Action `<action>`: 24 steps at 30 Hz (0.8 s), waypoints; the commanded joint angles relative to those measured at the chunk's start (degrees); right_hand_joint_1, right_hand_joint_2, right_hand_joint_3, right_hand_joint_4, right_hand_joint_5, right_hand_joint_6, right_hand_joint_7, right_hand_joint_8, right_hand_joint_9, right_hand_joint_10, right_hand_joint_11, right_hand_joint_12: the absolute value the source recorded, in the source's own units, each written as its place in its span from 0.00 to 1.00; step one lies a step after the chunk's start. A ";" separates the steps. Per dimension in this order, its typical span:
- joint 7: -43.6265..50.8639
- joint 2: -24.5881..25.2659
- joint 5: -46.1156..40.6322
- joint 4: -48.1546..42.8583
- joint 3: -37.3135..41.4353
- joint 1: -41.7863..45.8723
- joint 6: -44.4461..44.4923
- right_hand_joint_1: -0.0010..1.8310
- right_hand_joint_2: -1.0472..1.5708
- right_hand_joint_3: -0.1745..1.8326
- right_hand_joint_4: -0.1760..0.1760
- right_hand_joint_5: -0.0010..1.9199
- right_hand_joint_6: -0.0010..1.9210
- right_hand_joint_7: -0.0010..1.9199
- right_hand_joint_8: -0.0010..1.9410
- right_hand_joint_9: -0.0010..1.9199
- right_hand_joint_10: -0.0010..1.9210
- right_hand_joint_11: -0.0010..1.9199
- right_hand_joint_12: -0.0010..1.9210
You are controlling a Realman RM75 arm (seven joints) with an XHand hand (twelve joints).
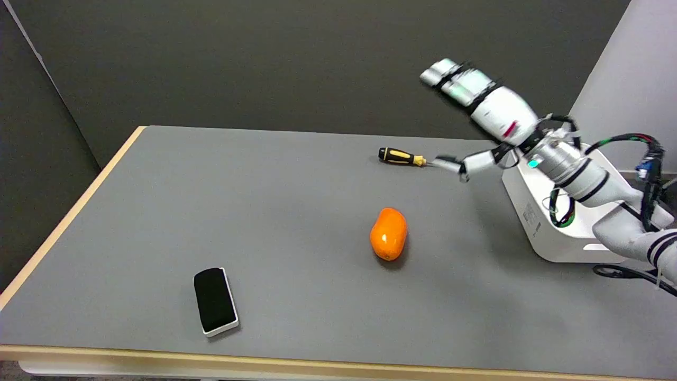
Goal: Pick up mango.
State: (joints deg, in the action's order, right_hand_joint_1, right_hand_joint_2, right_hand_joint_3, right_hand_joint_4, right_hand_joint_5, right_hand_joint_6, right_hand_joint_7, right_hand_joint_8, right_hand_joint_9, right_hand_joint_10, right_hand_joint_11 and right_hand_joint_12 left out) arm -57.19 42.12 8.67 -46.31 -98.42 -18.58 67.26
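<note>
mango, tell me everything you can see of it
The mango is a smooth, glossy orange fruit, oval and plump, a little narrower at its far end, with a soft highlight on top. It looks whole and unmarked. It lies on its side on the grey table, right of centre, long axis running roughly away from the camera and casting a small shadow at its near end. Nothing touches it but the table; the right hand is raised well beyond it, fingers spread.

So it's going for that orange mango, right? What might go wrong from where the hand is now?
1. The right hand is raised, open and far from the mango; its thumb hangs near the screwdriver and might knock it on the way down.
2. The mango is smooth and rounded, lying loose on the table, so it may roll or slip if the fingers close off-centre.
</note>
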 commanded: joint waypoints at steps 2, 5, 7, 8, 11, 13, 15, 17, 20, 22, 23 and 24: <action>7.99 -1.80 22.49 3.25 -16.30 -6.99 8.15 0.43 0.63 0.40 0.68 0.00 0.00 0.00 0.00 0.00 0.00 0.00 0.10; 8.68 -3.19 22.58 3.25 -16.52 -6.10 8.66 0.43 0.63 0.40 0.67 0.00 0.00 0.00 0.00 0.00 0.00 0.00 0.10; 9.04 -4.11 22.98 3.25 -16.74 -5.97 9.53 0.43 0.63 0.40 0.67 0.00 0.00 0.00 0.00 0.00 0.00 0.00 0.09; 9.06 -4.48 23.05 3.25 -17.40 -6.05 9.74 0.43 0.63 0.40 0.67 0.00 0.00 0.00 0.00 0.00 0.00 0.00 0.09; 9.96 -5.39 23.30 3.37 -19.72 -6.65 10.05 0.43 0.63 0.40 0.66 0.00 0.00 0.00 0.00 0.00 0.00 0.00 0.11; 10.40 -5.81 23.37 3.80 -22.06 -7.25 10.05 0.43 0.63 0.40 0.65 0.00 0.00 0.00 0.00 0.00 0.00 0.00 0.14; 10.40 -5.87 23.37 4.64 -23.05 -7.58 10.05 0.43 0.63 0.41 0.65 0.00 0.00 0.00 0.00 0.00 0.00 0.00 0.15; 10.71 -5.87 23.26 5.03 -23.94 -7.91 10.07 0.43 0.63 0.41 0.65 0.00 0.00 0.00 0.00 0.00 0.00 0.00 0.15; 11.52 -5.77 23.14 5.09 -24.90 -8.52 10.13 0.43 0.63 0.41 0.64 0.00 0.00 0.00 0.00 0.00 0.00 0.00 0.15; 11.52 -5.53 22.97 5.09 -25.73 -9.09 10.13 0.43 0.63 0.41 0.64 0.00 0.00 0.00 0.00 0.00 0.00 0.00 0.15; 11.54 -5.42 22.97 5.09 -25.81 -9.18 10.09 0.43 0.63 0.41 0.64 0.00 0.00 0.00 0.00 0.00 0.00 0.00 0.15; 11.60 -5.19 22.99 5.09 -25.89 -9.31 9.94 0.44 0.63 0.41 0.63 0.00 0.00 0.00 0.00 0.00 0.00 0.00 0.15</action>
State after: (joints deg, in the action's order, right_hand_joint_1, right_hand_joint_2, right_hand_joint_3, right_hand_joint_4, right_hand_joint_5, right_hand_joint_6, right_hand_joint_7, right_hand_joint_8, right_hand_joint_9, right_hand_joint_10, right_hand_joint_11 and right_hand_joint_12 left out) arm -48.80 38.06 28.61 -43.17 -116.28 -24.76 75.18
